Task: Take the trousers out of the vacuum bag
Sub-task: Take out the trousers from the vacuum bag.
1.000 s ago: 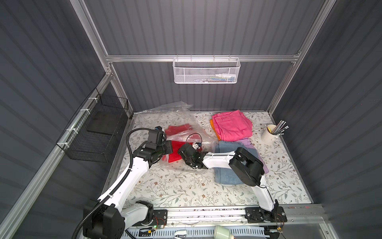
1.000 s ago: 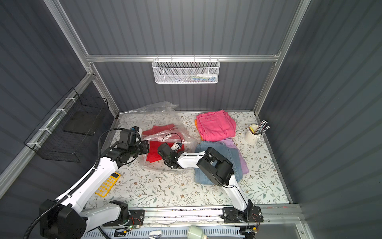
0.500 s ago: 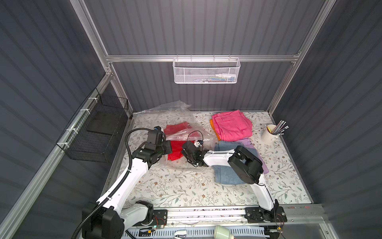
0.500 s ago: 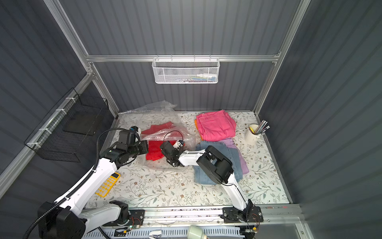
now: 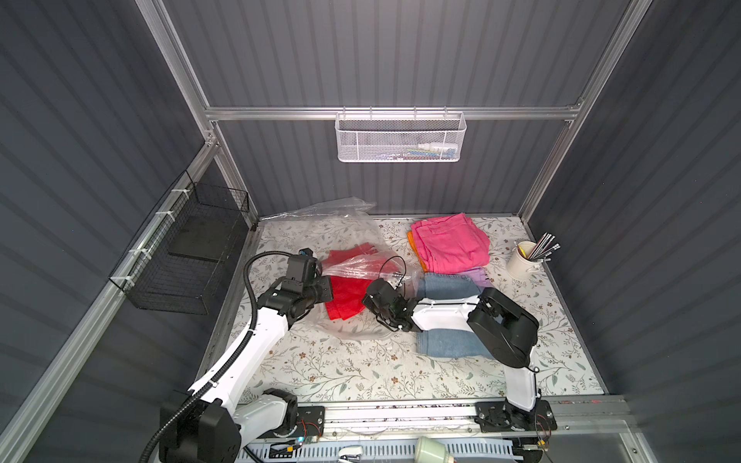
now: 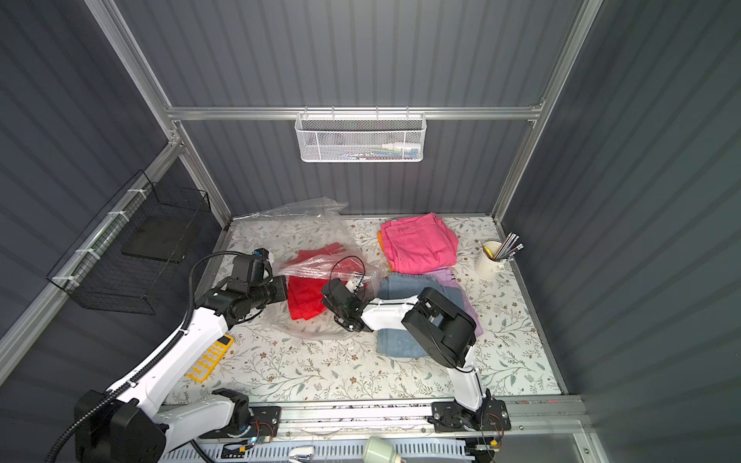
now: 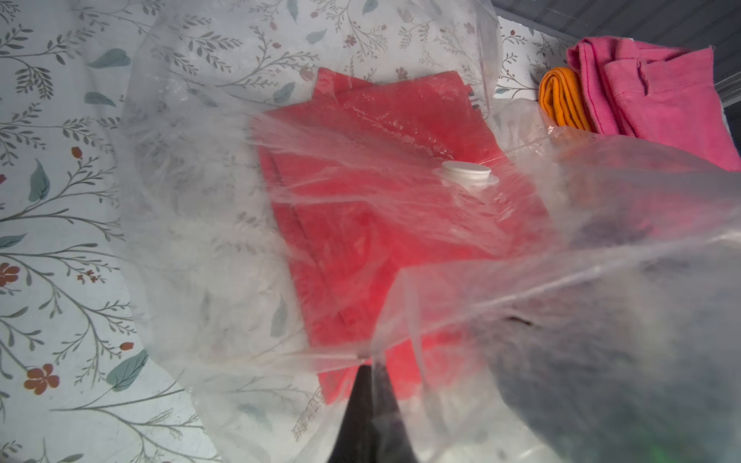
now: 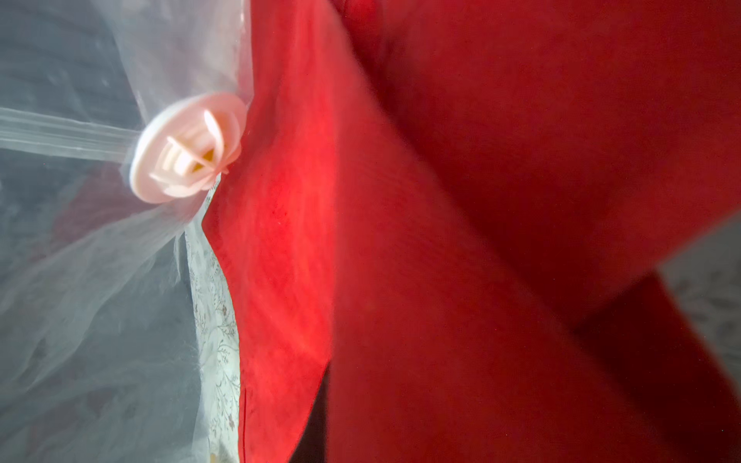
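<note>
Where the floral-patterned tabletop [image 5: 361,373] meets the back wall, the large clear crinkly plastic vacuum bag [image 5: 353,224] lies on its left half in both top views, with the film rumpled and partly raised.

Inside the bag, between its layers: 1 folded pair of red cloth trousers [image 5: 345,296].

Outside the bag, on the right half of the table: 4 garments in 2 stacks.
- Far stack: folded hot pink cloth trousers [image 5: 449,242] over orange cloth trousers [image 5: 413,245], of which only an edge shows.
- Near stack: light blue cloth trousers [image 5: 445,342], with lilac cloth trousers [image 5: 475,276] showing along the right edge. This stack is partly under the right arm.
- The stacks lie just beside each other.

Left gripper [image 7: 371,362]: closed. In the left wrist view its black fingers pinch an edge of the bag film and hold it up off the red cloth.

Right gripper [image 5: 365,300]: inside the bag mouth, closed. In the right wrist view red cloth fills most of the frame and folds over the fingers, so it grips the red trousers. The exact pinch point is hidden.

Small round white plastic valve disc [image 7: 467,176]: set in the upper film, above the red trousers.
</note>
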{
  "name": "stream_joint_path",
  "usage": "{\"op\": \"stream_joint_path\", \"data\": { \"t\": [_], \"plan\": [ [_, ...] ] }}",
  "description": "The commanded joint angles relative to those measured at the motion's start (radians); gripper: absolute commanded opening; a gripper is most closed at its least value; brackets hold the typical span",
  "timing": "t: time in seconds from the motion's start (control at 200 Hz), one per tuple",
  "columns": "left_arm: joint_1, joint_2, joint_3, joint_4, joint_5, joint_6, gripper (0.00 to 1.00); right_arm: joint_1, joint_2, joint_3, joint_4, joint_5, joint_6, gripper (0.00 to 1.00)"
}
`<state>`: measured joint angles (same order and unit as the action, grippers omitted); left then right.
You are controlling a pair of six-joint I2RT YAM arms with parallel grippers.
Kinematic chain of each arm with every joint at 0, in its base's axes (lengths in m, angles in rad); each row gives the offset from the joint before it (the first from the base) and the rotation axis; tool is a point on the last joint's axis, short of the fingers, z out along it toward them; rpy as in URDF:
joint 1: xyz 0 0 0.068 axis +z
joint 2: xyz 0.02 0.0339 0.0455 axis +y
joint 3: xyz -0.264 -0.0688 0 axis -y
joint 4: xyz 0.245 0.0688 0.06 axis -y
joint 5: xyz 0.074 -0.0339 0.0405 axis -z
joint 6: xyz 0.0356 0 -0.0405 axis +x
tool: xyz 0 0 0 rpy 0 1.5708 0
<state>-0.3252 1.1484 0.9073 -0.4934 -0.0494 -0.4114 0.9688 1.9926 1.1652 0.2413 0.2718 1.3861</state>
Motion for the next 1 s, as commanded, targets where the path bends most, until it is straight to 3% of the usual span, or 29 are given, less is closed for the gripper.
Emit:
{"op": "stream_joint_path", "data": {
  "t": [0.0, 0.39, 0.765, 0.995],
  "plan": [
    [0.006, -0.001, -0.005, 0.002, 0.014, -0.008, 0.00, 0.033, 0.010, 0.054, 0.043, -0.030, -0.029, 0.00],
    [0.006, 0.015, -0.011, 0.018, 0.028, -0.014, 0.00, 0.001, -0.199, -0.076, 0.066, -0.015, -0.119, 0.00],
    [0.006, 0.054, 0.024, 0.051, 0.079, -0.032, 0.00, 0.067, -0.144, -0.036, 0.092, -0.077, -0.078, 0.00],
    [0.006, 0.048, 0.013, 0.051, 0.076, -0.030, 0.00, 0.032, -0.227, -0.106, 0.086, -0.043, -0.125, 0.00]
  ]
}}
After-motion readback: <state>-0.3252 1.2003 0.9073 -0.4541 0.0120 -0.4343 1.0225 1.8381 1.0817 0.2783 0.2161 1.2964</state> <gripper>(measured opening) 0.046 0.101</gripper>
